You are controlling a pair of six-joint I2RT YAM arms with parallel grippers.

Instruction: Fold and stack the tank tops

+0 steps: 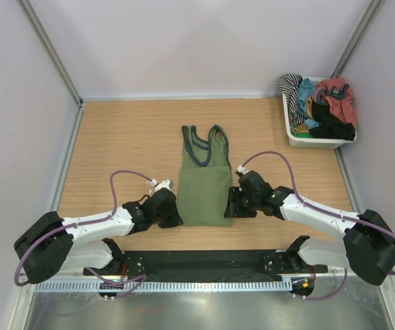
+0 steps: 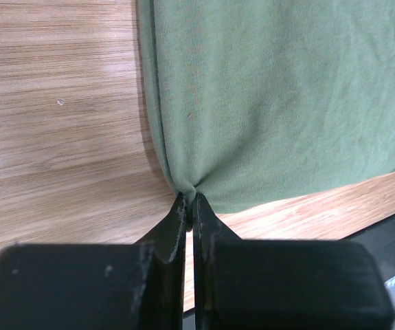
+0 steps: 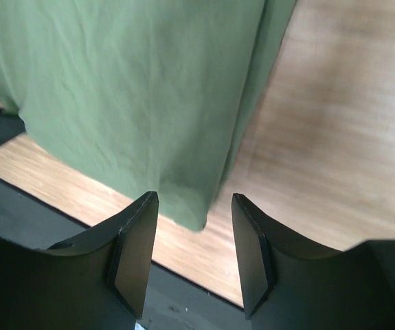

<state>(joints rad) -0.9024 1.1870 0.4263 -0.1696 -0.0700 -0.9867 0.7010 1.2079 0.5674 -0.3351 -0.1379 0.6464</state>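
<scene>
The olive green tank top [image 1: 204, 187] lies flat on the wooden table, its dark-trimmed straps pointing away from the arms. In the left wrist view my left gripper [image 2: 189, 200] is shut on the near left hem corner of the green tank top [image 2: 279, 103], and the cloth puckers at the tips. From above, the left gripper [image 1: 175, 214] sits at that corner. My right gripper [image 3: 194, 206] is open, with the near right corner of the tank top [image 3: 135, 103] lying loose just past its fingertips. In the top view the right gripper [image 1: 230, 205] is beside the hem.
A white bin [image 1: 295, 135] at the back right holds a heap of garments, among them striped, teal, red and black cloth [image 1: 334, 124]. A black strip [image 1: 204, 262] runs along the near table edge between the arm bases. Walls close in the table on three sides.
</scene>
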